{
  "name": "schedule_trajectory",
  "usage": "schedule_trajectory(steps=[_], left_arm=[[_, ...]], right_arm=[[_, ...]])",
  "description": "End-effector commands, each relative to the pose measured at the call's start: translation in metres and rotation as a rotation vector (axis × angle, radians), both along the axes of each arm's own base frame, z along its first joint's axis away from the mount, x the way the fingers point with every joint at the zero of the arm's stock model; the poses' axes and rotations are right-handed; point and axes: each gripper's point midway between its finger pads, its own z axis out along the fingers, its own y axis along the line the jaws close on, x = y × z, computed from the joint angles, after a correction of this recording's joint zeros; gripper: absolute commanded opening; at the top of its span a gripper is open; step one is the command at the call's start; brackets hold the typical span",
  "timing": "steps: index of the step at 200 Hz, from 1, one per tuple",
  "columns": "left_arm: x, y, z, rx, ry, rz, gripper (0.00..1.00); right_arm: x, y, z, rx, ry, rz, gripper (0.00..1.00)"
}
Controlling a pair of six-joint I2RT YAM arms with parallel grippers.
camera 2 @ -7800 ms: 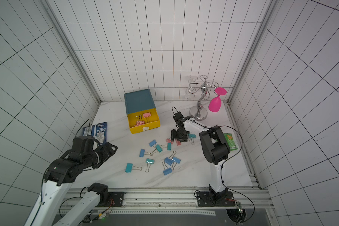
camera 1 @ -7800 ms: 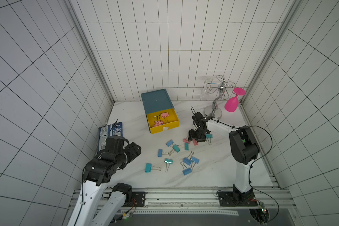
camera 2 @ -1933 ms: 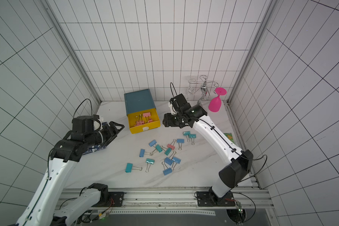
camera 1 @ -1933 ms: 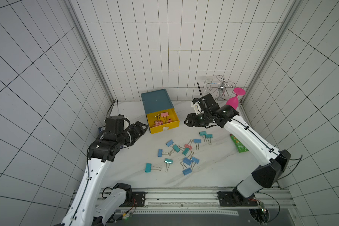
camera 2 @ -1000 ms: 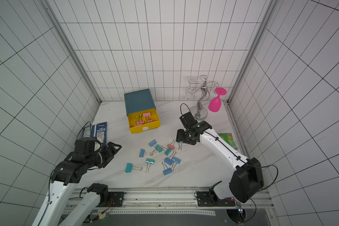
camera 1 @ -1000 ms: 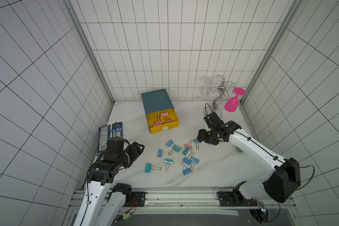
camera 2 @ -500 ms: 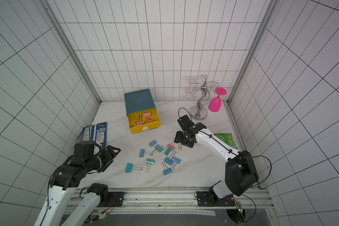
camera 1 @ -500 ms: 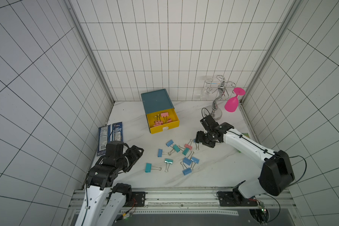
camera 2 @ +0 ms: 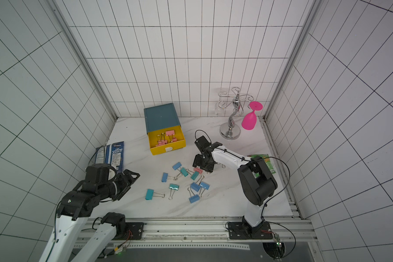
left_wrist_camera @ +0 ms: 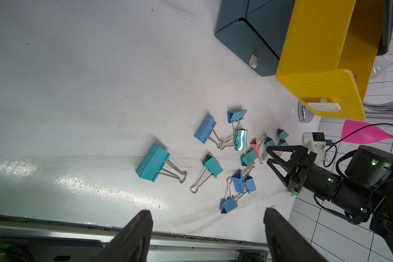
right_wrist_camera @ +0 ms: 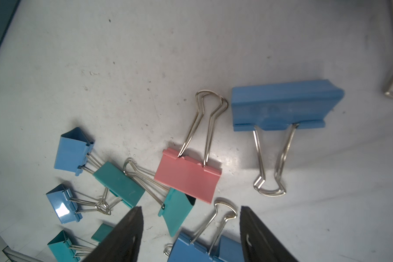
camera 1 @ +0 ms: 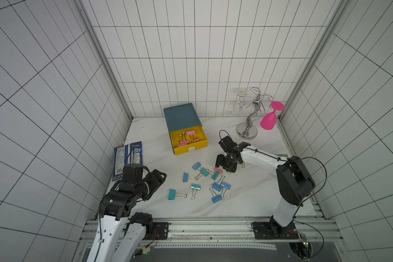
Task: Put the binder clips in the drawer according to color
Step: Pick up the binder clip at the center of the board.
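The drawer (camera 1: 182,114) is a dark-teal cabinet at the back; its yellow top drawer (camera 1: 199,145) is pulled out and holds several pink binder clips (camera 1: 190,132). Several blue and teal clips and one pink clip (camera 1: 218,169) lie loose in mid-table. My right gripper (camera 1: 225,166) hangs open just above and beside that pink clip (right_wrist_camera: 187,179); the right gripper (right_wrist_camera: 190,208) has nothing between its fingers. My left gripper (camera 1: 158,179) is open and empty at the front left; the left gripper (left_wrist_camera: 208,211) faces the pile.
A blue snack packet (camera 1: 128,158) lies by the left wall. A chrome glass rack (camera 1: 247,131) with a pink glass (camera 1: 269,119) stands at the back right. A green packet (camera 2: 262,158) lies near the right wall. A metal rail (camera 1: 191,226) runs along the table's front edge.
My right gripper has moved left, towards the loose pink clip, staying open. The left arm has barely shifted at the front left.
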Motion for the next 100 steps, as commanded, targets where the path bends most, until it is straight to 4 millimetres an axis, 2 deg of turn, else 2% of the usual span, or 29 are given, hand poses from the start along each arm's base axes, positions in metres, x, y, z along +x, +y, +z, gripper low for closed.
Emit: schedule_trajectory(steps=[1, 56, 100], left_arm=[[0.002, 0.003, 0.012, 0.026, -0.038, -0.013, 0.81], [0.004, 0.003, 0.013, 0.046, -0.038, -0.027, 0.81], [0.005, 0.004, 0.016, 0.058, -0.040, -0.034, 0.81]], right_arm=[[0.012, 0.020, 0.008, 0.073, -0.022, -0.003, 0.69], [0.012, 0.061, 0.011, 0.207, -0.011, 0.068, 0.68], [0.017, 0.076, 0.006, 0.244, 0.005, 0.067, 0.66]])
